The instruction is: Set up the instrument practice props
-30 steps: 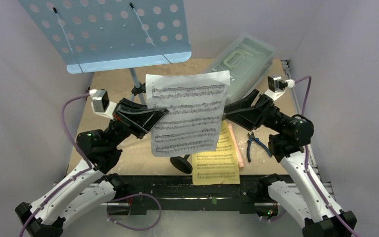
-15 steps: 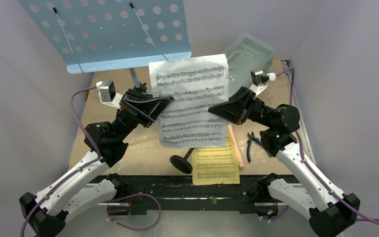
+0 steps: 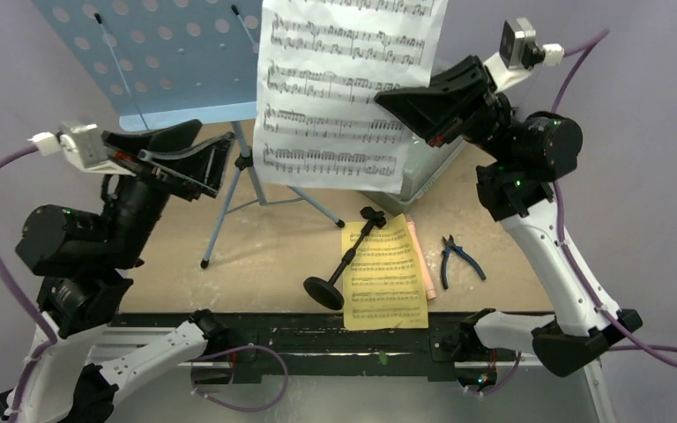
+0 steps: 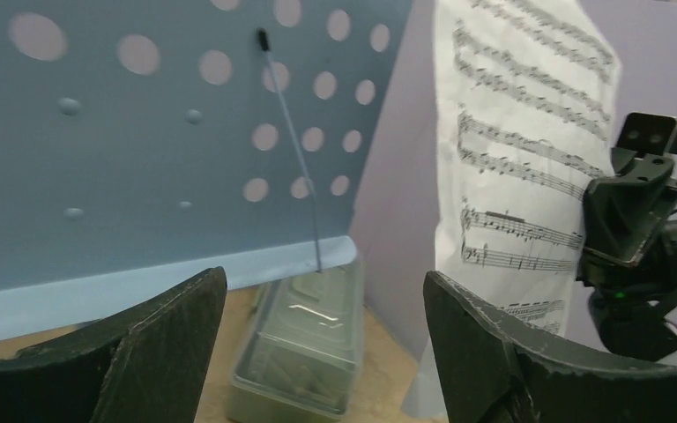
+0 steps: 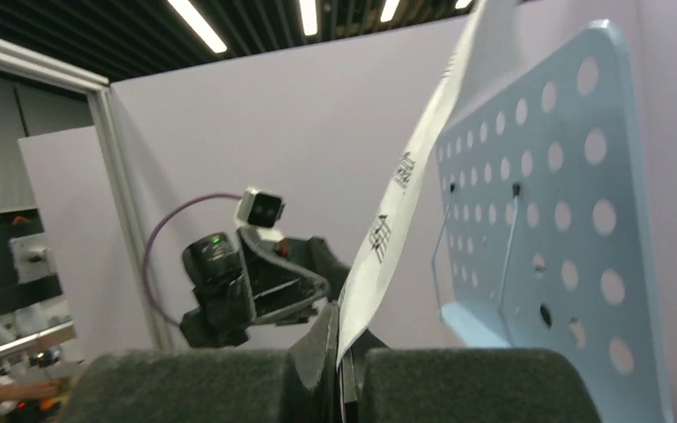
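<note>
The right claw (image 3: pixel 408 107) is pinching the white paper music sheet (image 3: pixel 344 84) by its right edge and is holding it high in the air. In the right wrist view the two pads of the right claw (image 5: pixel 344 374) are pressing together, with the thin paper going up from between them. The sheet is hanging with its long side up and down, and its printed side is facing the top camera.

The light blue music stand with round holes (image 3: pixel 172 62) is standing just to the left of the sheet in the top view, so I think the paper needs to go that way and down onto the little shelf at the stand's bottom edge. The sheet is not touching the stand yet, as far as I can tell.

The left claw (image 3: pixel 219 167) is waiting wide apart with nothing in it. It is held up high in front of the stand, nearer to it than the right claw is. From there it is looking at the stand and the sheet side by side.
</note>
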You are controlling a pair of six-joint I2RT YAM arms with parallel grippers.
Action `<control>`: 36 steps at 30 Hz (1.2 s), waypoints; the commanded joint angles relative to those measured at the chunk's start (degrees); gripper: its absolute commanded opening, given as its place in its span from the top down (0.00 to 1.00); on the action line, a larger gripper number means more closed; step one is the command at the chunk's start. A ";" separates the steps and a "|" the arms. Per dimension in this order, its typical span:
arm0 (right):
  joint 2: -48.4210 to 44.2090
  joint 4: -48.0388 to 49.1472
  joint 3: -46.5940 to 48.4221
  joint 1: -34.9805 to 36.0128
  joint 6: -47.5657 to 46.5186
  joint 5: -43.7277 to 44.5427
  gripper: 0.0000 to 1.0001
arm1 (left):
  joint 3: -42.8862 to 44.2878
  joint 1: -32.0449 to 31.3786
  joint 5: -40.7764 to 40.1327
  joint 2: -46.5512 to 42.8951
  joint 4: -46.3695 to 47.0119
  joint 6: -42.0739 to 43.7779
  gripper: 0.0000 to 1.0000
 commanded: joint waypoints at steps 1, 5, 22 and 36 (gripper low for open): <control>7.93 -5.73 12.07 0.84 -5.68 1.81 1.00 | 7.09 0.21 -15.59 1.41 -15.00 8.44 0.16; 14.29 -24.22 28.12 0.95 -18.00 4.50 1.00 | 17.39 0.16 -14.83 9.95 -21.99 8.56 0.16; 21.73 -48.23 50.44 -7.41 -31.48 7.60 1.00 | 21.17 0.19 -8.59 23.06 -7.72 -7.94 0.31; 23.66 -43.01 50.59 -7.37 -33.01 4.82 1.00 | 16.08 0.23 -13.62 24.69 3.80 -10.52 0.57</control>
